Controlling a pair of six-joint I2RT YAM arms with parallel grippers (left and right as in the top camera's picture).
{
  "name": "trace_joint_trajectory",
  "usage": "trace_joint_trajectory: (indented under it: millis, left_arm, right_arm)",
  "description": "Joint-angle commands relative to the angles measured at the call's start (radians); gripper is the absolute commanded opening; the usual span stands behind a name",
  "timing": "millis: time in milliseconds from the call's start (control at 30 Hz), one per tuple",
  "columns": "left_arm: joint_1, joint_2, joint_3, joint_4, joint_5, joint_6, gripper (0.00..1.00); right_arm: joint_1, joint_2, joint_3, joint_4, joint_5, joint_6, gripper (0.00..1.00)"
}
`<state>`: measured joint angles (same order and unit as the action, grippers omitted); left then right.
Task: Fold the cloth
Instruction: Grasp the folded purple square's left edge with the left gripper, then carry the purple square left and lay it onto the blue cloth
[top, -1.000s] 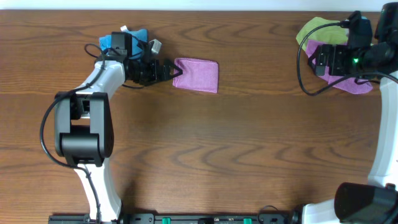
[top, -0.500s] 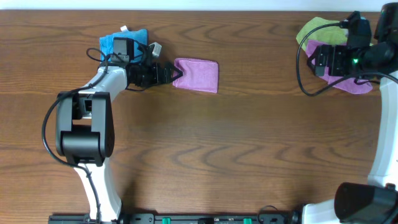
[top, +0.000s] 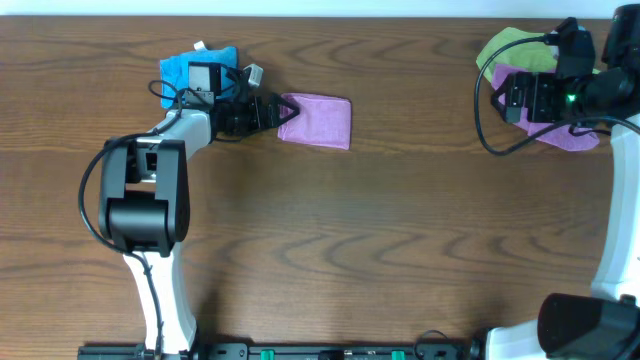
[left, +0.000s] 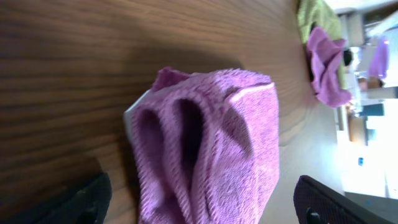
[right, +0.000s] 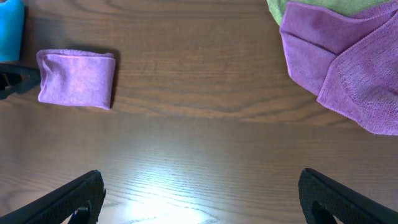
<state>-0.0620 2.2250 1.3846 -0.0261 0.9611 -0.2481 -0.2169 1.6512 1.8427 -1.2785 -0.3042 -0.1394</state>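
A folded purple cloth (top: 318, 121) lies flat on the wooden table (top: 330, 240) at the back left of centre. My left gripper (top: 274, 112) is open at the cloth's left edge. In the left wrist view the layered folds of the cloth (left: 211, 143) sit between the two spread fingers of the left gripper (left: 205, 204), and I cannot tell whether they touch. My right gripper (top: 512, 96) is open and empty, high over the back right. In the right wrist view the right gripper (right: 202, 199) is above bare table and the folded cloth (right: 76, 78) lies far off.
A blue cloth (top: 195, 68) lies behind the left wrist. A loose purple cloth (top: 572, 138) over a green cloth (top: 510, 45) is piled at the back right corner, also in the right wrist view (right: 348, 68).
The left arm has swung slightly right and back, its gripper staying at the folded cloth's left edge. The cloth and the right arm have not moved.
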Motion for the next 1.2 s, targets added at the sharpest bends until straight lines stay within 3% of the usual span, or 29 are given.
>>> trace_joint_trajectory:
  millis: [0,267,333,467,500,833,1167]
  left_arm:
    - [-0.023,0.078,-0.010,-0.009,-0.014,-0.053,0.95]
    - [-0.083,0.085,-0.010,0.005,-0.031,-0.067,0.95]
    - [-0.089,0.085,-0.010,0.004,-0.052,-0.071,1.00]
    - [-0.089,0.085,-0.010,0.004,-0.079,-0.089,0.11]
    - [-0.089,0.085,-0.010,0.005,-0.082,-0.095,0.06]
    - [-0.087,0.085,0.012,0.034,-0.042,-0.120,0.06]
    - [-0.073,0.085,0.276,-0.083,-0.011,-0.095,0.06]
  right_arm:
    - [-0.005,-0.024,-0.009,0.002,-0.022,-0.016,0.99]
    - [-0.005,-0.024,-0.009,0.007,-0.031,-0.016,0.99]
    - [-0.005,-0.024,-0.009,0.007,-0.041,-0.016,0.99]
    - [-0.005,-0.024,-0.009,0.007,-0.045,-0.015,0.99]
    - [-0.005,-0.025,-0.009,0.007,-0.045,-0.015,0.99]
    - [-0.005,-0.040,-0.009,0.012,-0.063,-0.016,0.99]
    - [-0.005,-0.045,-0.009,0.014,-0.063,-0.016,0.99]
